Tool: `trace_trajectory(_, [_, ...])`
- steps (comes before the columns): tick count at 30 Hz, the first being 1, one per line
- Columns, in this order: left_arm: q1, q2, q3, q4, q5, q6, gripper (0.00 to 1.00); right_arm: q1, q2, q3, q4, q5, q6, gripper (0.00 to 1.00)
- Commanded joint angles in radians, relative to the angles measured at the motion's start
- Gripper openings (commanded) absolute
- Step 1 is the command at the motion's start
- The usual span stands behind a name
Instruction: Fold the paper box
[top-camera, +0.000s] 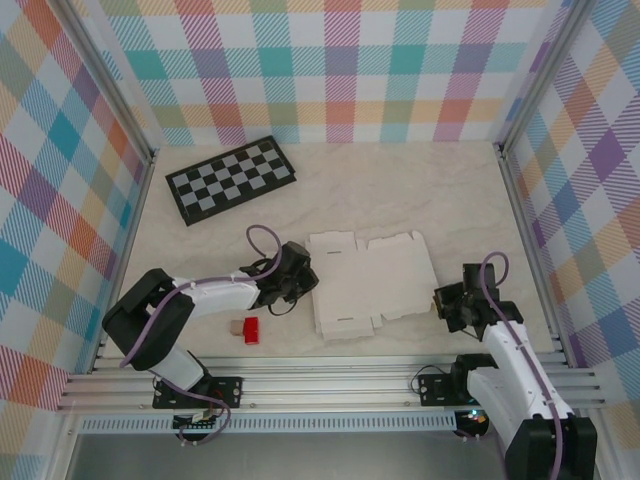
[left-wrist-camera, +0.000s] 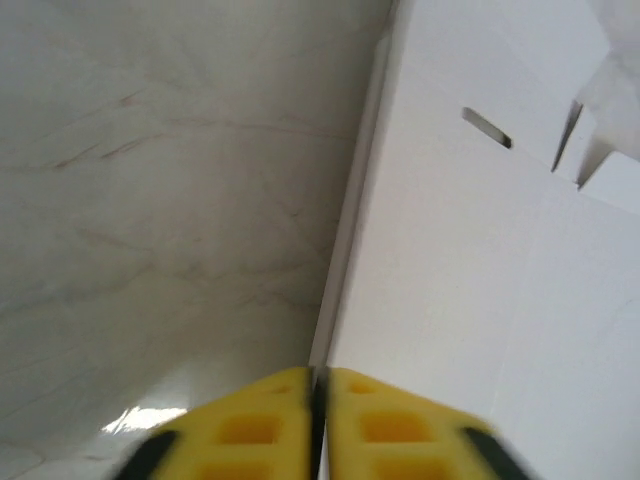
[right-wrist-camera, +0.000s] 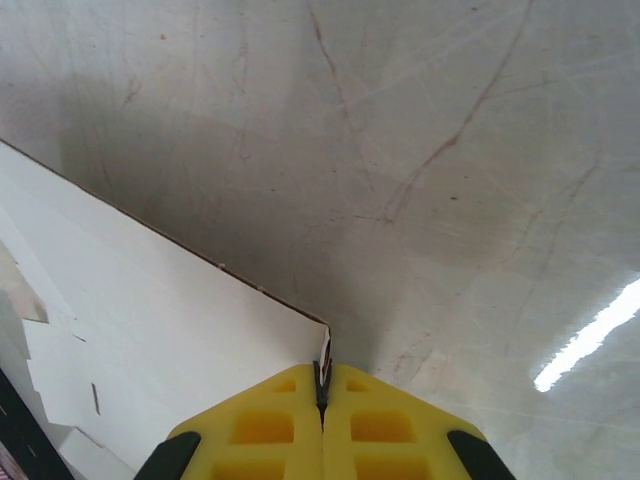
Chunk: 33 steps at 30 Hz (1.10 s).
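The paper box (top-camera: 370, 285) lies as a flat white die-cut sheet in the middle of the table, its flaps and slots showing. My left gripper (top-camera: 305, 278) is at the sheet's left edge. In the left wrist view its yellow fingers (left-wrist-camera: 260, 425) are pressed together at the left gripper (left-wrist-camera: 317, 372), with the edge of the paper box (left-wrist-camera: 470, 260) running in between them. My right gripper (top-camera: 440, 300) is at the sheet's right side. In the right wrist view the right gripper (right-wrist-camera: 322, 370) is shut on a raised corner of the paper box (right-wrist-camera: 150, 320).
A black-and-grey checkerboard (top-camera: 230, 178) lies at the back left. A small red block (top-camera: 251, 330) and a tan block (top-camera: 236, 327) sit near the front edge, just left of the sheet. Plaid walls enclose the table on three sides.
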Motion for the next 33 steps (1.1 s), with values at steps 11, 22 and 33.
trace_trajectory(11, [0.054,-0.056,0.119,-0.076,0.226,0.42,0.0,0.015,-0.033,0.254,-0.168,0.155,-0.462,0.55])
trace_trajectory(22, [0.124,-0.075,0.197,-0.12,0.504,0.734,0.0,0.076,0.361,0.611,0.213,-0.443,-1.213,0.53])
trace_trajectory(33, [0.124,-0.104,0.281,-0.298,0.496,0.876,0.0,0.264,0.935,1.23,-0.311,-0.793,-2.023,0.3])
